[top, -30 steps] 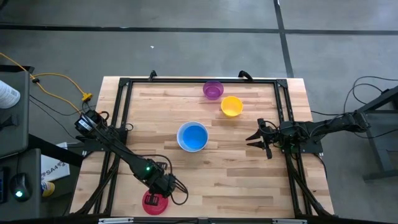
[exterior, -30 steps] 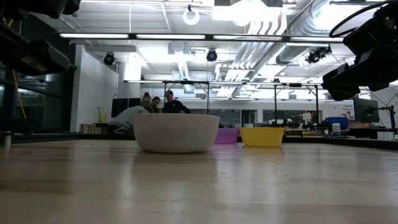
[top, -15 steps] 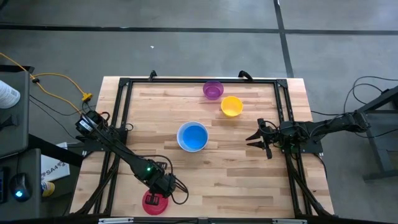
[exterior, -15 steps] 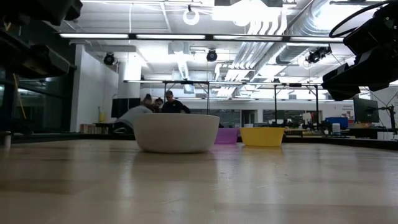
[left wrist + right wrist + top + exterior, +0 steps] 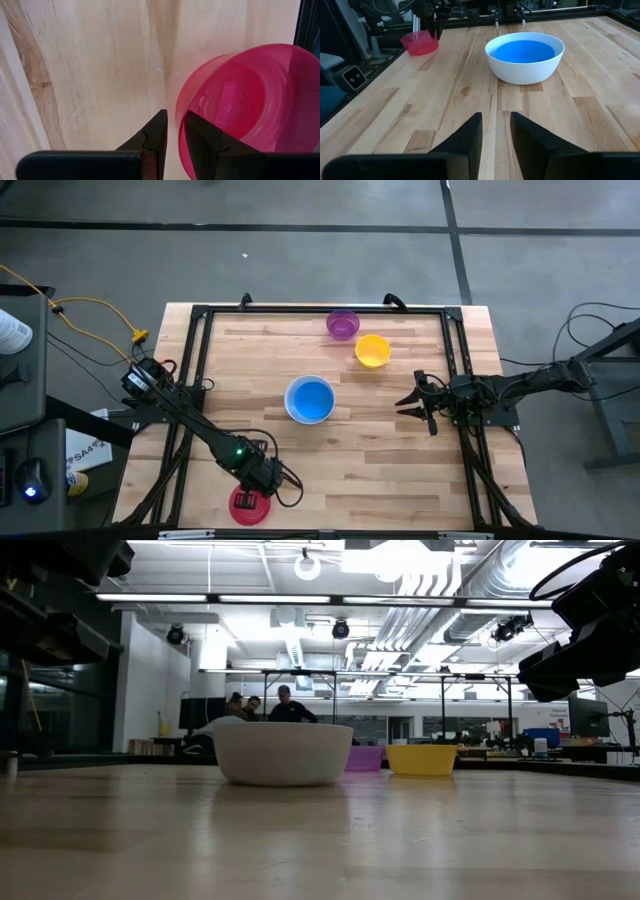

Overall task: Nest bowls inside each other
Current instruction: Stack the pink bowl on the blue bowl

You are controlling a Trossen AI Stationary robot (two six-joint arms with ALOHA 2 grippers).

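Tabletop — pale planks; people beyond.

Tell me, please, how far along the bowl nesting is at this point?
Done: the blue bowl sits inside the white bowl. In hand: the left gripper has its jaws astride the red bowl's rim. Left: red, purple bowl and yellow bowl. The right gripper waits, empty.

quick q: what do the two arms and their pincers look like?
Both arms are dark, slim and jointed, with black cables looping by the wrists. The left pincer and right pincer each have two dark, tapered, angular fingers. A green light glows on the left arm.
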